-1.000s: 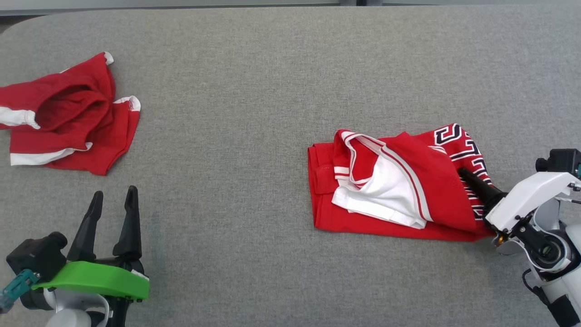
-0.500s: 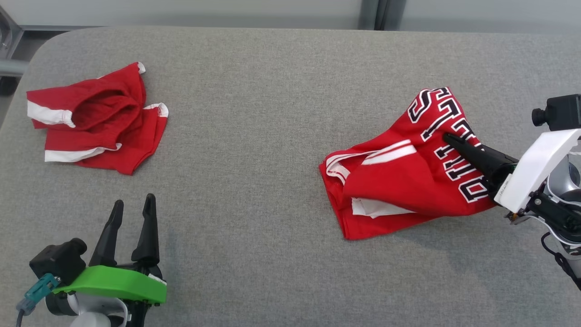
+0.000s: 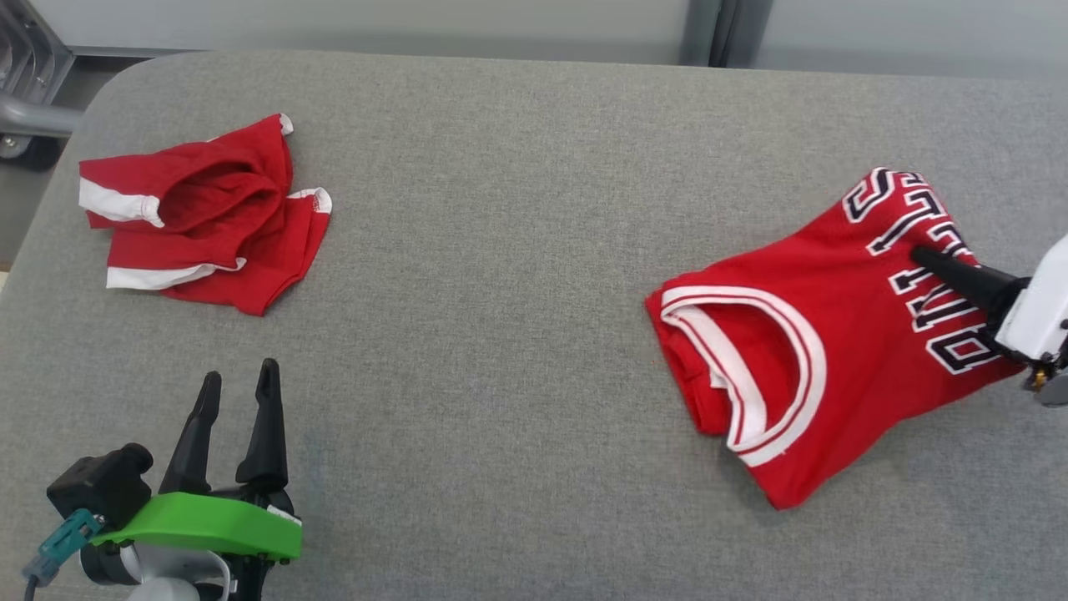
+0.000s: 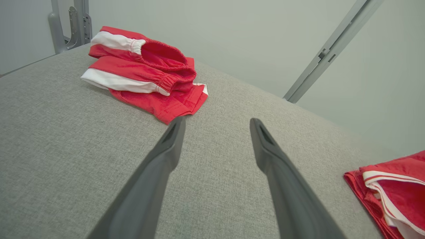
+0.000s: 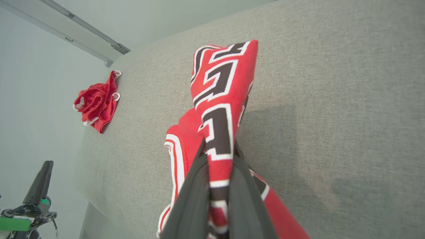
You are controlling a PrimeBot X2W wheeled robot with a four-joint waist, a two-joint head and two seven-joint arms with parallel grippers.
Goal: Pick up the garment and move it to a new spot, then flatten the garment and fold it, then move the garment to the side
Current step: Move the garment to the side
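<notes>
The garment (image 3: 834, 334) is a red jersey with black-and-white lettering and a white-trimmed neck opening, at the right of the grey table. My right gripper (image 3: 918, 252) is shut on its lettered edge and holds that edge up, while the lower part trails on the table. In the right wrist view the jersey (image 5: 222, 83) stands up pinched between the two dark fingers (image 5: 196, 186). The jersey's collar corner (image 4: 391, 186) lies far to the right of my left gripper (image 4: 217, 121). That left gripper (image 3: 239, 376) is open and empty near the front left.
Crumpled red shorts with white bands (image 3: 209, 217) lie at the far left of the grey padded table (image 3: 501, 250), ahead of the left gripper; they are also in both wrist views (image 4: 146, 76) (image 5: 98, 104). A metal frame (image 3: 33, 108) stands off the table's back left corner.
The right gripper has lifted the jersey's lettered edge, and the cloth has unrolled so the neck opening faces up. The head camera has shifted. The left gripper has stayed put and open.
</notes>
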